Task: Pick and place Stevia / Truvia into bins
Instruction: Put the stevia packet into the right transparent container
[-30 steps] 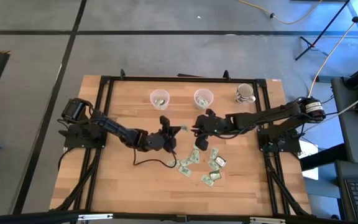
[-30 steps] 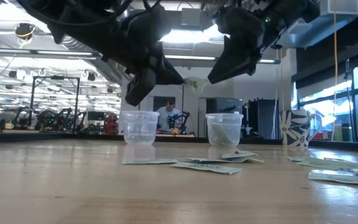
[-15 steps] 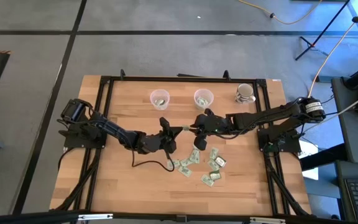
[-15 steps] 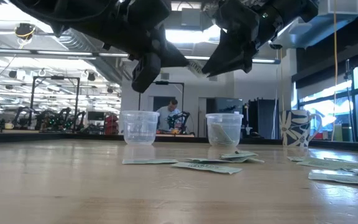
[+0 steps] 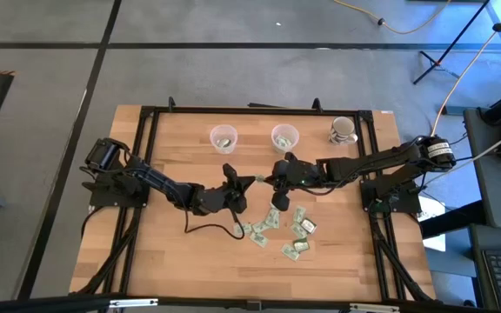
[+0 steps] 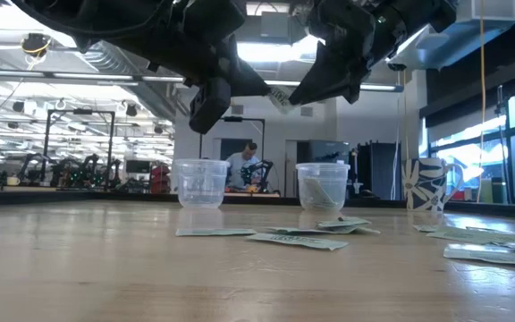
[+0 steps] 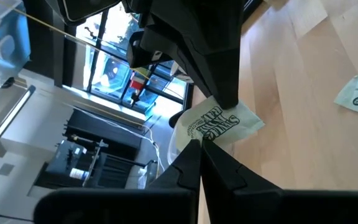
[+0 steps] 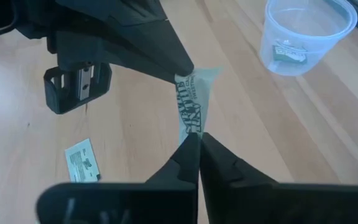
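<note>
One pale green Stevia sachet (image 5: 258, 179) hangs in the air over the middle of the table, between my two grippers. My left gripper (image 5: 250, 181) reaches it from the table's left and is shut on it. My right gripper (image 5: 268, 179) comes from the table's right and is shut on the same sachet. Several more sachets (image 5: 278, 228) lie flat on the wood nearer the front. The two clear bins (image 5: 223, 137) (image 5: 284, 136) stand upright at the far side, each with sachets inside. My left gripper pinches one short end of the sachet (image 7: 207, 137) between its two fingertips, coming nearly level from the table's left. The sachet is lifted clear of the table. My right gripper pinches the opposite end of the sachet (image 8: 193, 127) between its fingertips, slanting down from the table's right. The sachet spans the short gap between the two grippers, its printed face showing.
A white patterned mug (image 5: 343, 130) stands at the far right beside the bins. A black cable (image 5: 211, 228) loops on the wood below my left arm. One loose sachet (image 8: 81, 158) lies under the grippers. People and benches show in the room beyond the table.
My left gripper has risen a little and tipped upward, carrying the sachet higher. My right gripper, open a second ago beside the sachet's free end, has shut on that end, so both grippers now hold it.
</note>
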`<control>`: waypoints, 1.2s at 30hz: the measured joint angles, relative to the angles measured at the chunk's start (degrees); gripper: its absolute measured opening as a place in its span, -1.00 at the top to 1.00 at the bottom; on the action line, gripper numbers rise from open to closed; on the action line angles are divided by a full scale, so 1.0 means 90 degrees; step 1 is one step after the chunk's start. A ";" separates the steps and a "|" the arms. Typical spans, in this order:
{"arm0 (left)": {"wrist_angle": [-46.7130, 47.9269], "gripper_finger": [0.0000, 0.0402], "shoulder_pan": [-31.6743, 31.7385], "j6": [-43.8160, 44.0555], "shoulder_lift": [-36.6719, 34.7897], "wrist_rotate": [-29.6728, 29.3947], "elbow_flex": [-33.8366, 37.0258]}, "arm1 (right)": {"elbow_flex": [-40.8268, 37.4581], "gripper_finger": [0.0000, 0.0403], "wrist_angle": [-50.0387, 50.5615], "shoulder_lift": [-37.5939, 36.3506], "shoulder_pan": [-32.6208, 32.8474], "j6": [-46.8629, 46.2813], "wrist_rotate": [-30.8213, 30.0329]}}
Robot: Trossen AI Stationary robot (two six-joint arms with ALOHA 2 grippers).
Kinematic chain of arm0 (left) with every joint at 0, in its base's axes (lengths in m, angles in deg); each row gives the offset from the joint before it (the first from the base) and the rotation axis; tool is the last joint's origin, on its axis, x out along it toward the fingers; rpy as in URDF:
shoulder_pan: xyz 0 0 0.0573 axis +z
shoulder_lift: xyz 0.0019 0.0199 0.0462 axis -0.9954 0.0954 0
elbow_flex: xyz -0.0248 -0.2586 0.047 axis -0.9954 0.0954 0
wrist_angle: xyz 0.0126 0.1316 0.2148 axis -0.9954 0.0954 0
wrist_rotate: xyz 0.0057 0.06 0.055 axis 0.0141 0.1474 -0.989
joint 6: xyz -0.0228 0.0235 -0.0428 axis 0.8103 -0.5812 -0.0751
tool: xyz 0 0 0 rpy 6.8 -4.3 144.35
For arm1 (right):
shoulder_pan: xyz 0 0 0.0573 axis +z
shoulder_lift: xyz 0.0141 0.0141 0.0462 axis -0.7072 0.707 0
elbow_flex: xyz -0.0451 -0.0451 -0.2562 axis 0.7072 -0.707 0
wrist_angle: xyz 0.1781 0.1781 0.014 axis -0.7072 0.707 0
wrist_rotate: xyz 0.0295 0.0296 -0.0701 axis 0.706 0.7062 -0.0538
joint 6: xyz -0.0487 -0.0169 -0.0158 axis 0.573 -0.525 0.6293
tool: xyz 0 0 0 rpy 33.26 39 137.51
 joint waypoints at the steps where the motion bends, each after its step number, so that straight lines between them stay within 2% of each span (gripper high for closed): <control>1: 0.0000 0.99 0.0000 0.0000 0.0000 0.0000 0.0000 | 0.0000 0.97 0.0000 0.0000 0.0000 -0.0007 0.0000; 6: 0.0014 0.92 0.0000 0.0164 -0.0002 -0.0046 -0.0002 | 0.0000 0.99 0.0002 -0.0002 0.0000 -0.0003 0.0002; 13: 0.0223 0.56 0.0000 0.0854 -0.0007 -0.0103 -0.0005 | 0.0000 0.99 0.0095 -0.0028 0.0000 -0.0003 0.0008; 16: 0.0310 0.43 0.0000 0.1217 -0.0007 -0.0389 -0.0005 | -0.0002 0.99 0.0166 -0.0129 0.0000 -0.0005 -0.0002; 19: 0.0515 0.36 0.0001 0.1736 -0.0012 -0.0627 -0.0005 | 0.0002 0.99 0.0294 -0.0326 -0.0018 -0.0003 -0.0229; 22: 0.0697 0.36 0.0042 0.2179 -0.0012 -0.0534 -0.0005 | 0.0075 0.99 0.0720 -0.0547 -0.0156 0.0001 -0.0573; 26: 0.0889 0.41 0.0158 0.2790 -0.0090 0.0183 -0.0005 | 0.0364 1.00 0.1555 -0.0696 -0.0557 0.0076 -0.0713; 32: 0.2032 0.50 0.0469 0.4246 -0.0507 0.1964 -0.0007 | 0.0788 1.00 0.2890 -0.0673 -0.1368 0.0155 -0.0728; 36: 0.2875 0.54 0.0681 0.5213 -0.0776 0.3208 -0.0007 | 0.0816 1.00 0.3228 -0.0625 -0.1858 0.0181 -0.0664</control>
